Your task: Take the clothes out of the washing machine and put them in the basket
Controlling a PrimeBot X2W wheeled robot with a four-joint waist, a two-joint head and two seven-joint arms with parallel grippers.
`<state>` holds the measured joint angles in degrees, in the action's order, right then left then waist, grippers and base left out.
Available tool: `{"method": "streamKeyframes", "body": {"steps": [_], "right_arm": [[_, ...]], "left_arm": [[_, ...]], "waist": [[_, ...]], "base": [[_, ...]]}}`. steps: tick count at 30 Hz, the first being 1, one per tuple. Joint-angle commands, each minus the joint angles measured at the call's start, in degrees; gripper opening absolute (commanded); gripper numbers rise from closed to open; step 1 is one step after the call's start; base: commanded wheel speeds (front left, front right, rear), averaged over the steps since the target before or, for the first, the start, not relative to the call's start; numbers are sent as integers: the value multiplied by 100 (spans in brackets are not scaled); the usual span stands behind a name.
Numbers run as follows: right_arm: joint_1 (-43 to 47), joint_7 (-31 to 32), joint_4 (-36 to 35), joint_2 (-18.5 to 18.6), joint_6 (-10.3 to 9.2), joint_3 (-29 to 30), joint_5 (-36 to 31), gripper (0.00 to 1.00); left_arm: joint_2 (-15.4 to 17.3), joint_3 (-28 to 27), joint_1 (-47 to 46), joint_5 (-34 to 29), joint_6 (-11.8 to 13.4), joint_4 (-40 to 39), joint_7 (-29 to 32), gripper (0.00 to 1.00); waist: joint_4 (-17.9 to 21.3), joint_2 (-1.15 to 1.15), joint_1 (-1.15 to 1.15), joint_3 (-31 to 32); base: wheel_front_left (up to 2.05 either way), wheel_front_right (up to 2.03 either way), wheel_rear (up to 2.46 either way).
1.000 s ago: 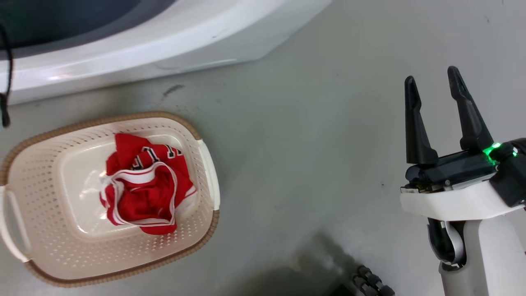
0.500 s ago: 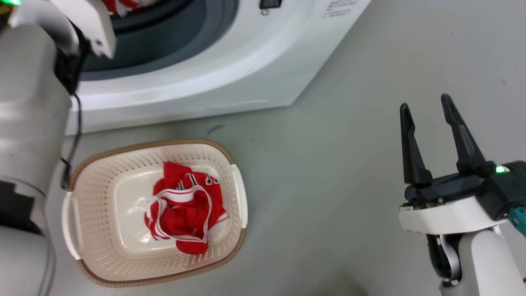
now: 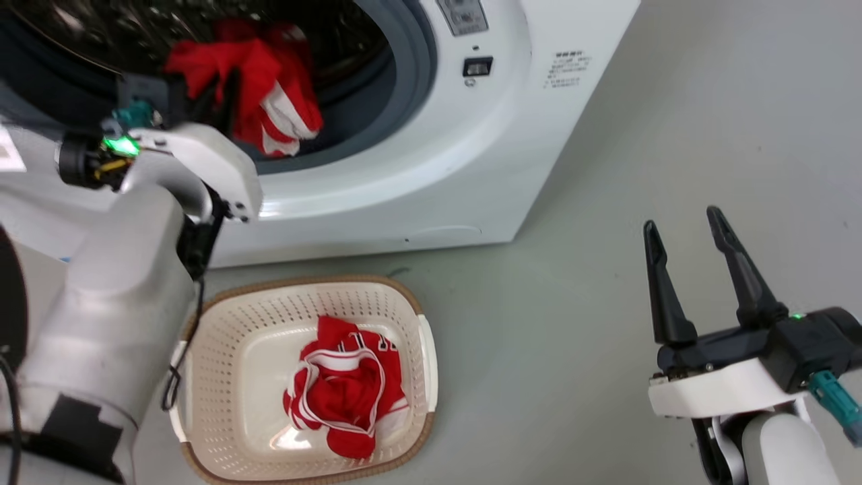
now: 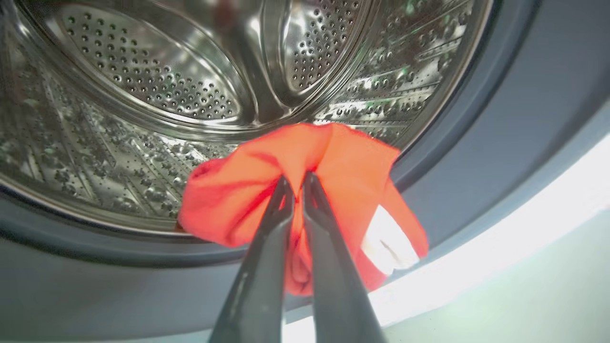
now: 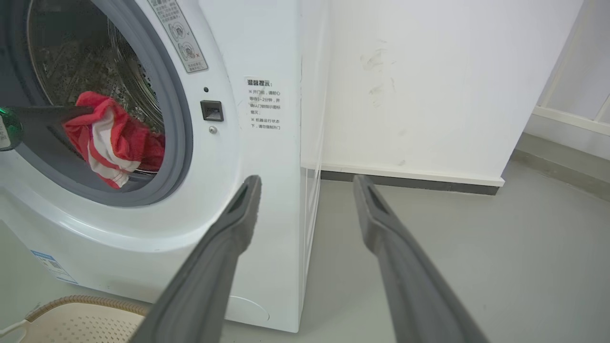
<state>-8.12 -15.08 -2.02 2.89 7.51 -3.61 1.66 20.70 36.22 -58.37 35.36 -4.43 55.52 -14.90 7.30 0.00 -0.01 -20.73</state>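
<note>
At the washer (image 3: 431, 168) mouth, the left gripper (image 4: 295, 178) pinches one red garment (image 3: 256, 87). A second garment (image 3: 347, 394) lies in the single basket (image 3: 296, 286), unchanged. The right gripper (image 3: 681, 219) gapes wide, empty. The head camera has tilted upward.

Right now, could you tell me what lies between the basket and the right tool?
Only bare floor separates basket and right tool, in the head view.

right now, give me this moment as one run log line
left tool: shut on red garment at washing machine mouth | right tool: open, empty | basket: holds second garment
</note>
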Motion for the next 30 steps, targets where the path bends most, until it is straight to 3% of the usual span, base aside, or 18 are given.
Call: {"method": "streamKeyframes", "body": {"steps": [1, 16, 30], "right_arm": [[100, -15, 15, -4, -4, 10, -11, 100], [628, -14, 150, -5, -4, -29, -85, 100], [977, -14, 214, -5, -4, -20, -73, 100]], "left_arm": [[-9, -55, 167, -54, 73, -204, -38, 0], [426, -439, 2319, -457, 930, -3235, -34, 0], [1061, -592, 3062, -642, 1675, -5561, 353, 0]], "waist": [[-126, 0, 1, 209], [-449, 0, 1, 1165], [-608, 0, 1, 1663]], "base": [[0, 0, 0], [0, 0, 0], [0, 0, 0]]}}
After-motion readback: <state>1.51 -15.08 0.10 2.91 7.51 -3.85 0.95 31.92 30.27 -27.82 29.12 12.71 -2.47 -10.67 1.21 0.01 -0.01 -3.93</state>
